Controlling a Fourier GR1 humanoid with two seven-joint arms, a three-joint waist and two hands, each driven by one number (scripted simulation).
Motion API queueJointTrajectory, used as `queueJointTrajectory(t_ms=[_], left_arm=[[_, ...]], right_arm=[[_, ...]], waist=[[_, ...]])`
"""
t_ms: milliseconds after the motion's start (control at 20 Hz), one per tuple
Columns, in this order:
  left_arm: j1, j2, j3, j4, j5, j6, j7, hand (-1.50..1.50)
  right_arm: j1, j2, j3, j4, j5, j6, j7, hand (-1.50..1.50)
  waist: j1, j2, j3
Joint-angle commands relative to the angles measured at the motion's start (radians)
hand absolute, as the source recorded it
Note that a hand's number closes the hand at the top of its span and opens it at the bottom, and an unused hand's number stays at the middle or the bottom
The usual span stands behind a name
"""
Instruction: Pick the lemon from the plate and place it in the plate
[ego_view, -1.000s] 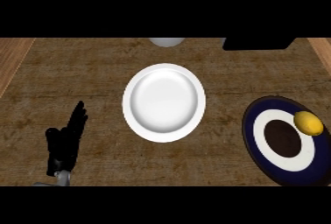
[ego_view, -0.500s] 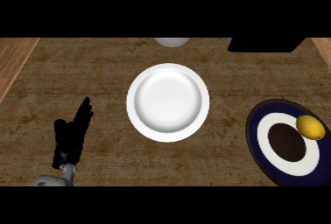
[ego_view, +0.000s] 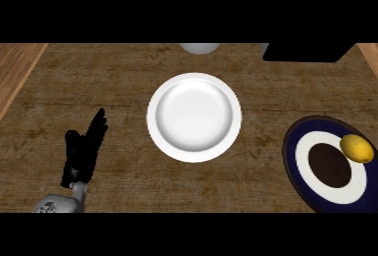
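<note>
Lemon (ego_view: 356, 148) is sitting on the dark blue plate (ego_view: 294, 160) at the near right of the desk (ego_view: 111, 75). It's off-centre, over the white ring toward the plate's outer side rather than on the brown middle. Nothing else is on that plate, and part of the plate runs out of view on the right. Nothing is touching the lemon, so I'd say the pick hasn't started.

Near left, the left hand (ego_view: 83, 150) has its fingers straight and pressed together, pointing away from the robot and holding nothing. It's well apart from both plates and looks like it's just resting there. The right hand doesn't show at all. Since the lemon is over on the right, my guess is that's the hand meant to fetch it, with the left one kept out of the way.

A bit further out, mid-desk, is the white plate (ego_view: 194, 117), completely empty. It's presumably the drop spot, set in the centre where either arm could reach it.

At the far edge there's a pale round thing (ego_view: 199, 48) cut off by the top of the view. It might be a bowl or a cup, I honestly can't tell. A black boxy thing (ego_view: 306, 52) sits at the far right, also cut off.
</note>
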Motion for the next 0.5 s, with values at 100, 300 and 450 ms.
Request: queueJointTrajectory(t_ms=[100,300,450], left_arm=[[0.027,-0.021,-0.008,-0.001,-0.016,0.006,-0.012,0.0],[0.046,-0.042,-0.017,-0.003,-0.047,0.021,-0.025,0.0],[0.047,-0.012,0.023,-0.048,-0.008,-0.023,-0.006,0.0]], right_arm=[[-0.069,-0.018,0.12,0.157,0.184,0.003,-0.205,-1.5],[-0.169,0.025,0.156,0.238,0.25,-0.023,-0.184,-1.5],[-0.236,0.056,0.171,0.344,0.29,-0.031,-0.187,-1.5]], waist=[[0.001,-0.003,-0.001],[-0.006,-0.005,-0.002],[-0.004,-0.005,-0.002]])
